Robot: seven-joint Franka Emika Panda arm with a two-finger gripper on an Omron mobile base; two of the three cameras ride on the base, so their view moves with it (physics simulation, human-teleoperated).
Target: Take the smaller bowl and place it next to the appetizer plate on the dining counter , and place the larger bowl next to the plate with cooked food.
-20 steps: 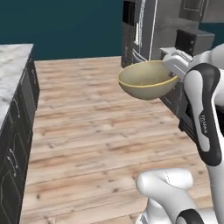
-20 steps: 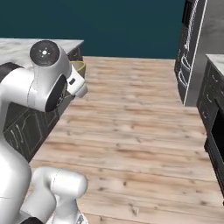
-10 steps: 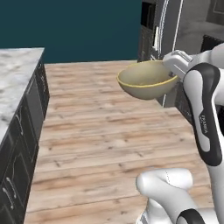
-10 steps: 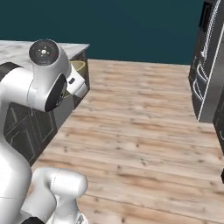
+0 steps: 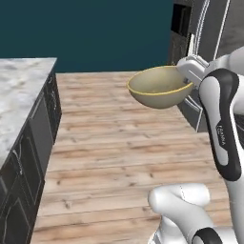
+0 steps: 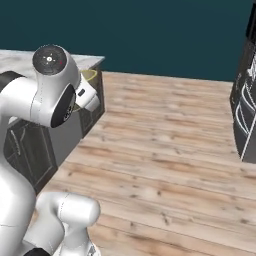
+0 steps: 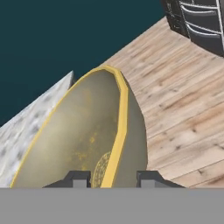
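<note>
Left base view, item one: the larger bowl (image 5: pixel 159 86), tan with a yellowish rim, carried in mid-air over the wooden floor (image 5: pixel 119 152), mouth up and nearly level. The gripper (image 5: pixel 187 71) meets it at the rim on the side nearest the arm. Nothing shows inside the bowl.

Hand view, item two: the gripper (image 7: pixel 113 179) is clamped on the bowl's rim (image 7: pixel 118 131), one fingertip (image 7: pixel 78 178) inside the wall and the other outside. You have a pinch on a thin edge, not a cradle, so judge the hold as modest.

Item three: a marble worktop (image 5: pixel 19 95) over dark cabinet doors (image 5: pixel 28 157) stands at the left, well apart from the bowl. Going by the doors beneath it, this looks like the kitchen worktop, not your dining counter. Tall dark appliances (image 6: pixel 246 105) stand at the far right in the right base view.

Handling, as a judgement: you are in transit, with the placing not yet begun. Keep the wrist level, turn the base gently, and avoid sudden stops that could twist the bowl about the pinch. Give the worktop corner a wide berth. Release only once the bowl's base sits flat beside the sausage plate.
</note>
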